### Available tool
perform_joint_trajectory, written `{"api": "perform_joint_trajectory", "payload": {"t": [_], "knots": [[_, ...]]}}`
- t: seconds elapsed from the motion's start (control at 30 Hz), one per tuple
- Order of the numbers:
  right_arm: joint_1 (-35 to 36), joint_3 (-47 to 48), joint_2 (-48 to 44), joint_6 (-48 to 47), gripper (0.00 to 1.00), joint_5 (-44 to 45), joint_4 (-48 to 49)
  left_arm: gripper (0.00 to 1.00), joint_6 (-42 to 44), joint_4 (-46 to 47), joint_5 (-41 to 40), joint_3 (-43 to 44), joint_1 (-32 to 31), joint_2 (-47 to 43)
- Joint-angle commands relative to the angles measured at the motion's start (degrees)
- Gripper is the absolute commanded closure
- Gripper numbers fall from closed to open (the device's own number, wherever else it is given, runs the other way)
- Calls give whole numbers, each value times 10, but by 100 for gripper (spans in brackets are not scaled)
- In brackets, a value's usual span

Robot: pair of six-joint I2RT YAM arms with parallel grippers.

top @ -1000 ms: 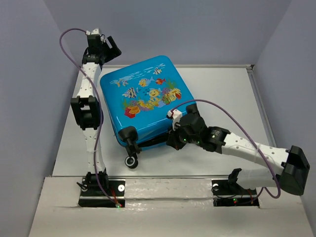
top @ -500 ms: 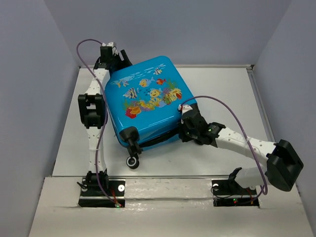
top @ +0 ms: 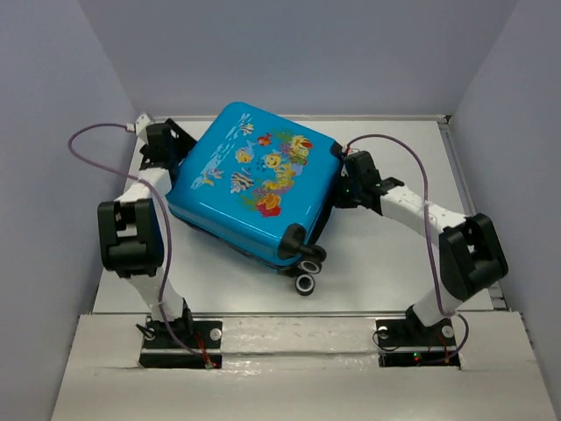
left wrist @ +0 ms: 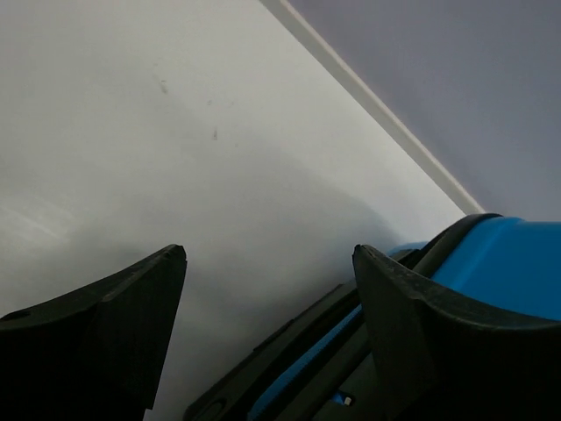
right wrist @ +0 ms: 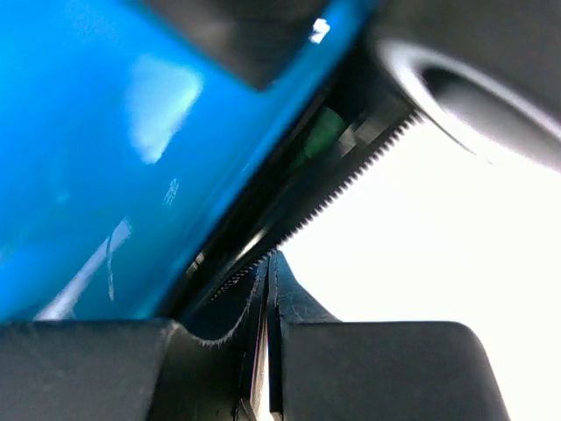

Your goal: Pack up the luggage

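Observation:
The luggage (top: 254,184), a bright blue hard-shell suitcase, lies on the table with its fish print up and its wheels (top: 305,282) toward the right. My left gripper (top: 178,143) is open and empty at its far left corner. In the left wrist view (left wrist: 267,250) the blue shell and black edge (left wrist: 508,263) sit just beside the right finger. My right gripper (top: 344,181) is shut at the suitcase's right edge. In the right wrist view (right wrist: 272,259) its tips meet the zip teeth (right wrist: 351,189) beside the blue shell (right wrist: 131,132), with a thin pale sliver pinched between the pads.
The white table (top: 394,246) has a raised rim along the back (top: 394,117) and right side. Grey walls stand close on the left, right and behind. No clothes show.
The suitcase has turned anticlockwise, its wheels swinging to the right. My right gripper went from its near edge round to its right side. My left gripper dropped to its far left corner.

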Motion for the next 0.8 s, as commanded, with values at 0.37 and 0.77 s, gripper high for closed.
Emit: {"api": "perform_joint_trajectory", "payload": {"t": [0.37,0.77], "knots": [[-5,681,445,129,71,-460,30,18,-94,-13,-58,-428,-180,-461],[-41,635,320,62,0,-379,19,10,-62,-74,-57,-355,-241,-567]]}}
